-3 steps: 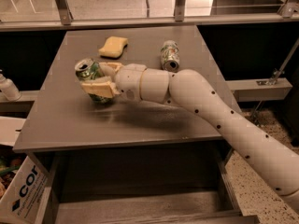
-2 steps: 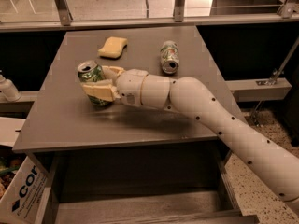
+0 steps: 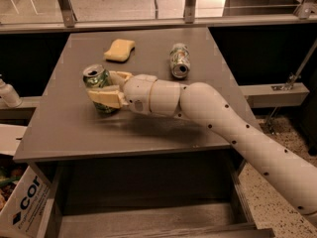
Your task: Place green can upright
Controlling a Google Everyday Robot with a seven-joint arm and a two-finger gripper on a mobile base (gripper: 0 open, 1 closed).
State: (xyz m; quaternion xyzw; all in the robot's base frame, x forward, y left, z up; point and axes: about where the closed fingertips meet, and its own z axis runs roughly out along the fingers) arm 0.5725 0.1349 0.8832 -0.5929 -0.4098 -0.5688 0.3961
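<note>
The small, mottled dark green can (image 3: 95,77) of shiny metal sits near the left edge of the flat grey tabletop (image 3: 69,133), midway between the near and far edges. Its long axis is almost vertical, silver top up, leaning slightly toward the left edge. The cream plastic two-finger gripper (image 3: 102,88) reaches in from the right, opening around the can's smooth round sides. The base looks at or just above the surface, so a steady stand likely turns on squaring that lean. A soft yellow rectangular sponge (image 3: 119,49) and a paler can (image 3: 179,59) on its side lie well apart, toward the far edge
</note>
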